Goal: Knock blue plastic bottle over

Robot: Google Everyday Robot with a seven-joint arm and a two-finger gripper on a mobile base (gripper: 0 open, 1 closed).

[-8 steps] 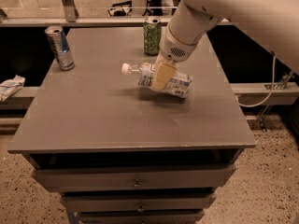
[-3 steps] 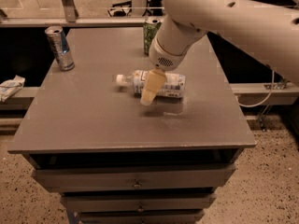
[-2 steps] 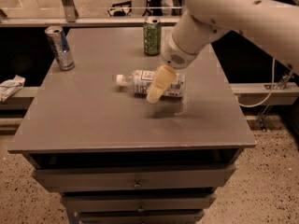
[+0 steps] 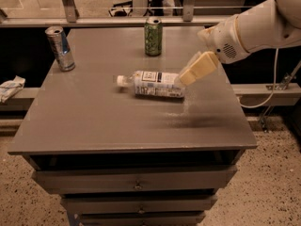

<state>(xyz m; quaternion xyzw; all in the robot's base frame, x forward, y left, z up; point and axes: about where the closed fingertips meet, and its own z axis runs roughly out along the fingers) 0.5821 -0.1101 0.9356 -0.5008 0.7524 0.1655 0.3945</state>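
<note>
The blue plastic bottle [image 4: 153,84] lies on its side near the middle of the grey table [image 4: 94,121], white cap pointing left. My gripper [image 4: 194,70] hangs from the white arm coming in from the right. Its cream fingers [image 4: 200,68] are just above the bottle's right end, and I cannot tell if they touch it. Nothing is held in the gripper.
A silver-blue slim can [image 4: 60,48] stands at the table's back left. A green can [image 4: 153,36] stands at the back centre. Drawers sit under the tabletop. A railing and a ledge run behind, with a crumpled white wrapper [image 4: 10,87] at the left.
The arm has swung right and back, from over the bottle to its right end. The bottle stays lying on its side, shifted only slightly.
</note>
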